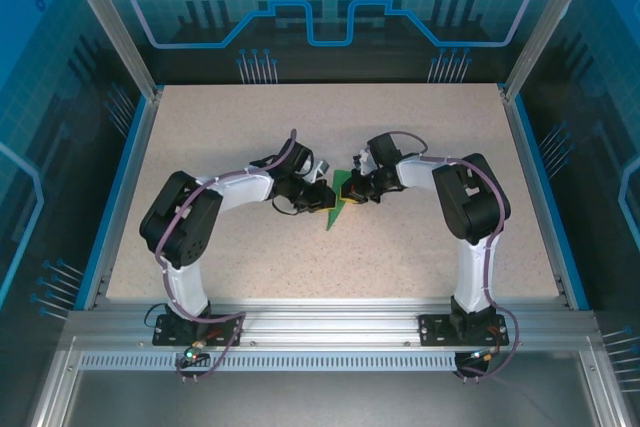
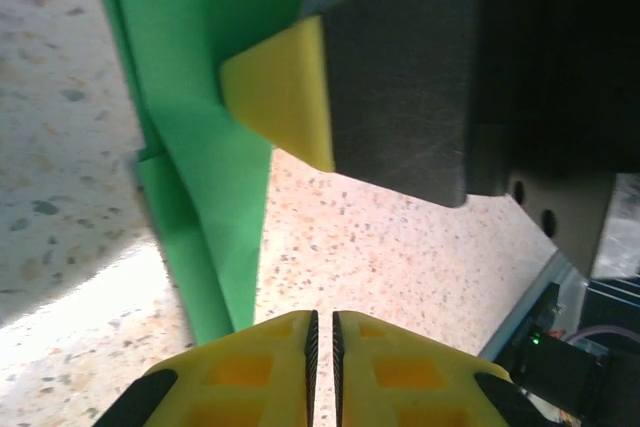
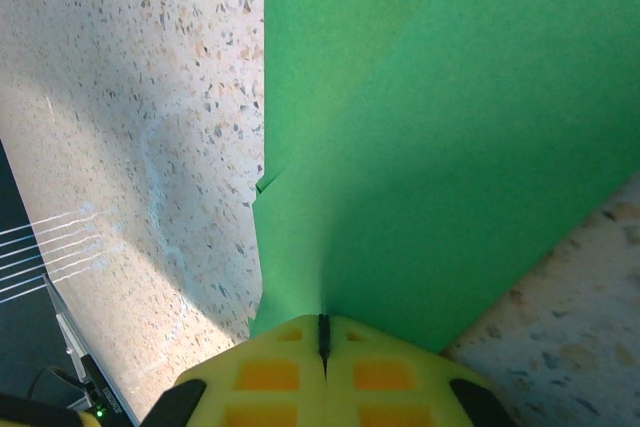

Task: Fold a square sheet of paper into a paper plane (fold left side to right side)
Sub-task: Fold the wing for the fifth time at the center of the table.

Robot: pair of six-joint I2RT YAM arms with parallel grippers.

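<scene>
Speckled counter (image 1: 250, 127) is sitting inside blue walls. Left fingers (image 2: 300, 347), parted by only a slit and holding nothing, are hovering just beside the green paper (image 2: 200, 67), which is lying folded and pointed near the counter's middle. Right fingers (image 3: 300, 347) are shut and pressing down on it. I judge the left should be pressing along the fold while the right is steadying, keeping the edges aligned.

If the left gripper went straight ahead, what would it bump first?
Likely the yellow fingertip of the right gripper, which holds the paper just ahead. Depth is unclear, so maybe the table first.
</scene>
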